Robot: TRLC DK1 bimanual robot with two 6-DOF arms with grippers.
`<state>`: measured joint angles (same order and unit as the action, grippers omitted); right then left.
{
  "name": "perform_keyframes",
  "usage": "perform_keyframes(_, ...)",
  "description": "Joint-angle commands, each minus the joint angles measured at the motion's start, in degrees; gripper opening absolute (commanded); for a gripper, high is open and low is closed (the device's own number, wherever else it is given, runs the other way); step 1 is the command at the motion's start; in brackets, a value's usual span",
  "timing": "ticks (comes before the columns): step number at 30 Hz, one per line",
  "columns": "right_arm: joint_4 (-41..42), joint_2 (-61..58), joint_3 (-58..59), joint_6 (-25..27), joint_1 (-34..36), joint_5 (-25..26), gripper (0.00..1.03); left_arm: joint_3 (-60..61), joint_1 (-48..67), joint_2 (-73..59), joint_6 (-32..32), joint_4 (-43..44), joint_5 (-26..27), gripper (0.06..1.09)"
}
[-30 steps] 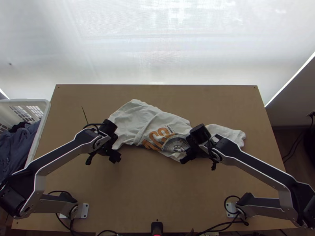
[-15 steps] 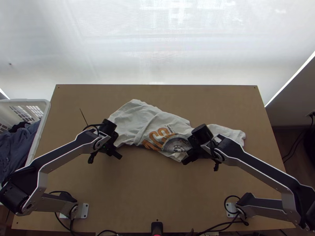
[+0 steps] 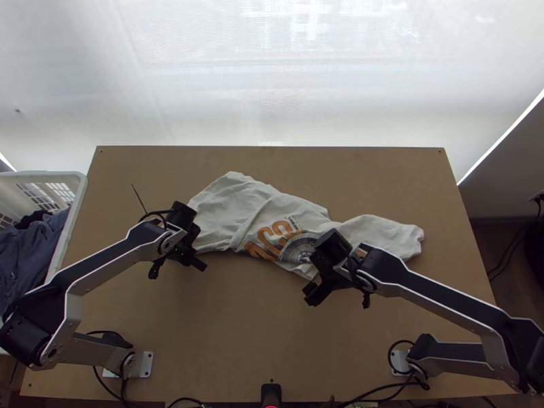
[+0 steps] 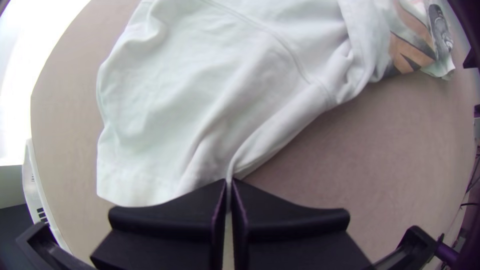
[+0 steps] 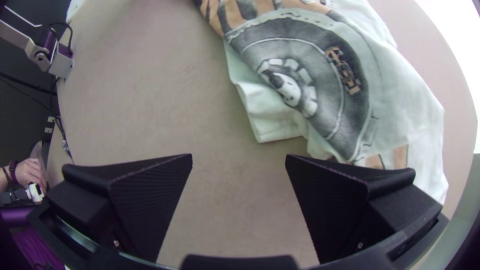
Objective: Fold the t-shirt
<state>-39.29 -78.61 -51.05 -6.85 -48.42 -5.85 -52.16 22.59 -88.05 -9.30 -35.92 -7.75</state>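
"White cloth with an orange and grey print is seen. How is the t-shirt (image 3: 234,204) laid?"

"It is laid bunched and slanting across the middle of the table (image 3: 238,326), and no neat fold is made."

"Why is it held at one end?"

"A small pleat of its near edge is pinched by the left gripper (image 4: 229,184); probably that end is to be anchored while the rest is straightened. The right gripper (image 5: 239,159) is spread wide, with nothing held, beside the printed part; a loose edge could be taken next, it is supposed."

"And the container?"

"By the table's left side a white basket (image 3: 83,187) is placed. Dark clothes (image 3: 30,255) are kept inside, perhaps for later folding."
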Motion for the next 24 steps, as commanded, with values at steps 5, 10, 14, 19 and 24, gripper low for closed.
perform_keyframes(5, 6.9, -7.8, -1.8, 0.9, -1.1, -0.3, 0.88, -3.2, -0.4, 1.8, -0.1, -2.7, 0.5, 0.10)
perform_keyframes(10, 8.8, -10.2, -1.7, 2.5, 1.1, 1.2, 0.88, -3.6, -0.4, 2.2, -0.1, -3.3, 0.7, 0.10)
perform_keyframes(14, 10.3, -12.0, -1.1, 3.0, 1.8, 2.7, 0.87, -4.1, -0.4, 2.3, -0.2, -3.7, 0.7, 0.10)
perform_keyframes(19, 12.8, -13.2, 0.2, 3.0, 2.4, 4.1, 0.76, -4.3, -0.7, 3.0, -0.3, -4.2, 0.7, 0.10)
perform_keyframes(24, 14.8, -13.2, 1.3, 3.1, 2.4, 5.9, 0.31, -4.3, -1.8, 3.9, -0.8, -4.7, 0.7, 0.10)
